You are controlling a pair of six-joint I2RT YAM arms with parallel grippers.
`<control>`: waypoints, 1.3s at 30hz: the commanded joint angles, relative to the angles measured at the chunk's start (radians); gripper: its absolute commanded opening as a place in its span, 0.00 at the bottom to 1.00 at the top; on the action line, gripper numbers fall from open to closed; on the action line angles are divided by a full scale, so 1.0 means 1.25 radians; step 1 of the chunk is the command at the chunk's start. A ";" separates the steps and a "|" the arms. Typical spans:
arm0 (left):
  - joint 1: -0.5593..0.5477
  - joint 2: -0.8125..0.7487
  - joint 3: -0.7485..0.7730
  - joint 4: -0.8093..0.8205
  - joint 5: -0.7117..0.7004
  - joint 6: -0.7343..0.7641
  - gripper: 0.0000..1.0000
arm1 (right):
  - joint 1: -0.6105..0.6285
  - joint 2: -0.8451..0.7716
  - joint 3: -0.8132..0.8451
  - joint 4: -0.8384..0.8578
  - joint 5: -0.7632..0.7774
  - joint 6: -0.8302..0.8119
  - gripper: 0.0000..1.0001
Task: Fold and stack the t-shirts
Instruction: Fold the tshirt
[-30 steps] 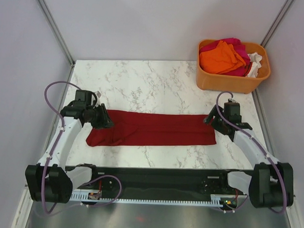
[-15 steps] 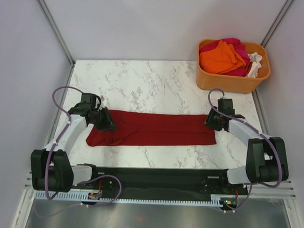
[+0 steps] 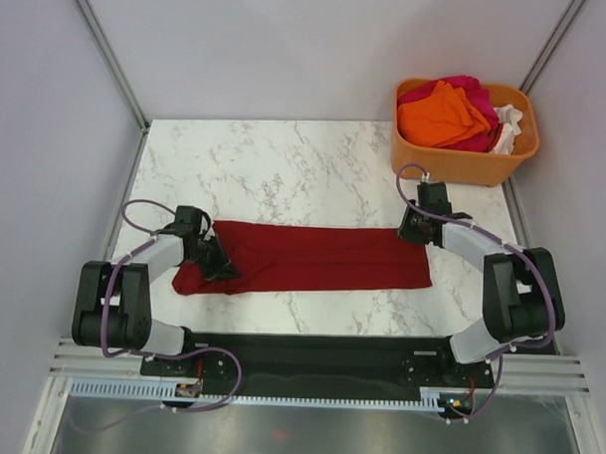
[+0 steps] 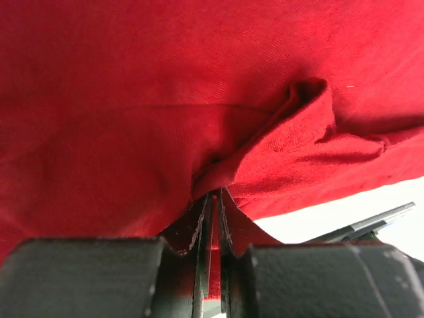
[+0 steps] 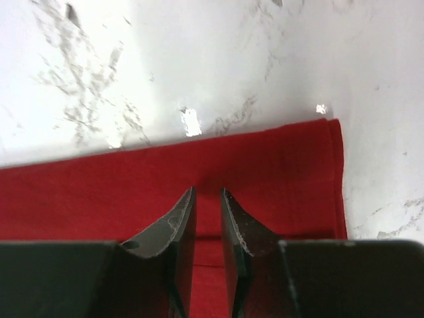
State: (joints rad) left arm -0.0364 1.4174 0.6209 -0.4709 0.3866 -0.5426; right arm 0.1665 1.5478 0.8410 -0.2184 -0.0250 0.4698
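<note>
The dark red t-shirt [image 3: 322, 258] lies folded into a long band across the marble table. My left gripper [image 3: 220, 267] is at its left end. In the left wrist view it [image 4: 213, 195] is shut on a bunched pinch of the red cloth [image 4: 132, 99]. My right gripper [image 3: 410, 234] sits low over the band's far right corner. Its jaws [image 5: 207, 191] stand a narrow gap apart, with flat red cloth [image 5: 99, 192] showing between them. Bright orange [image 3: 441, 114], magenta-pink [image 3: 467, 88] and white [image 3: 511, 125] t-shirts are heaped in the tub.
The orange plastic tub [image 3: 455, 165] stands at the table's back right corner, just beyond my right gripper. Bare marble [image 3: 285, 167] stretches behind the red band. Walls close in the left, back and right sides.
Both arms have lowered and reached onto the ends of the red shirt. The left jaws have closed on cloth at the left end, and the right jaws have narrowed over the far right corner.
</note>
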 commanded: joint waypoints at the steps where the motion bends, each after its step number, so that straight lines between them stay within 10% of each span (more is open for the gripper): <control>1: -0.004 0.028 -0.035 0.025 -0.017 -0.020 0.13 | 0.009 0.010 -0.021 -0.006 0.015 -0.005 0.28; 13: -0.003 0.278 0.233 0.130 -0.104 -0.052 0.29 | 0.137 -0.129 -0.255 0.003 -0.147 0.132 0.31; 20: -0.004 0.595 0.755 -0.056 -0.022 0.014 0.25 | 0.494 -0.255 -0.360 0.117 -0.119 0.437 0.31; 24: -0.020 0.814 1.114 -0.108 0.153 0.014 0.25 | 0.718 -0.116 -0.217 0.169 -0.035 0.480 0.35; 28: -0.070 1.040 1.441 -0.123 0.295 0.024 0.58 | 0.807 0.077 -0.015 0.153 -0.072 0.357 0.46; 30: -0.078 1.055 1.529 -0.117 0.345 0.013 0.76 | 0.818 0.094 0.047 0.125 -0.049 0.310 0.60; 31: -0.078 1.048 1.532 -0.107 0.355 0.011 0.99 | 0.817 0.088 0.067 0.106 -0.007 0.293 0.67; 33: -0.078 0.973 1.494 -0.074 0.355 0.027 1.00 | 0.817 0.061 0.144 0.013 0.054 0.220 0.91; 39: -0.054 0.738 1.409 -0.067 0.287 0.091 1.00 | 0.810 0.036 0.340 -0.208 0.202 0.094 0.98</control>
State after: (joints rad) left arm -0.1436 2.5809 2.3810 -0.5877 0.7494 -0.4984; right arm 1.1839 1.6478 1.1610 -0.2977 0.0933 0.7052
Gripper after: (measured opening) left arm 0.995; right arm 0.979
